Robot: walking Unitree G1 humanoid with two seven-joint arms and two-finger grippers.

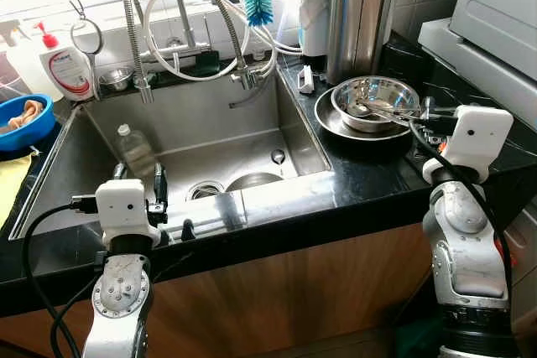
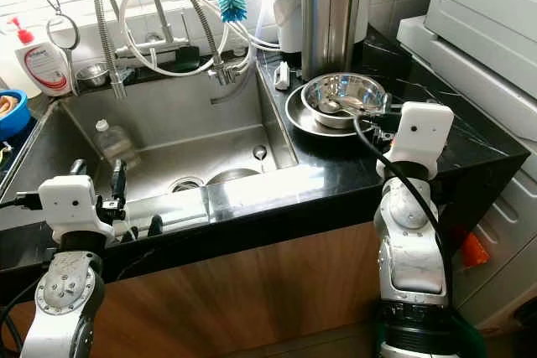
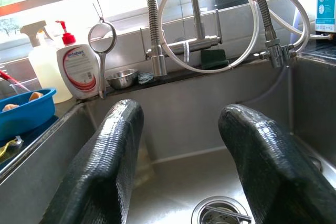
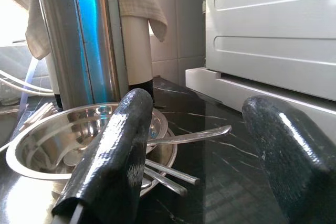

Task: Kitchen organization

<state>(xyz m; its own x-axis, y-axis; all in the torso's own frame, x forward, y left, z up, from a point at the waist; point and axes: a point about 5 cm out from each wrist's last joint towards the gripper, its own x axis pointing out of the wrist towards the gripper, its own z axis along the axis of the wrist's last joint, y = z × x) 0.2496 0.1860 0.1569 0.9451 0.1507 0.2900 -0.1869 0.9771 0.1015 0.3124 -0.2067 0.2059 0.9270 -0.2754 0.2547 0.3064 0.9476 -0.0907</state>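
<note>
The big steel sink (image 1: 92, 165) is sitting at 10 o'clock, a plastic bottle (image 1: 134, 150) lying inside. The metal bowl (image 1: 373, 103) of spoons is resting on the black tabletop (image 1: 369, 175) at 2 o'clock. The left gripper (image 3: 178, 166) is hanging open over the sink; the right gripper (image 4: 207, 156) is open beside the bowl.

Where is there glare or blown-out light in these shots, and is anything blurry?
Left eye view: the window strip is washed out, and glare sits on the sink front rim. Left wrist view: the window is overexposed behind the soap bottle. Right wrist view: the close fingers look soft; a blue reflection streaks the steel canister.
</note>
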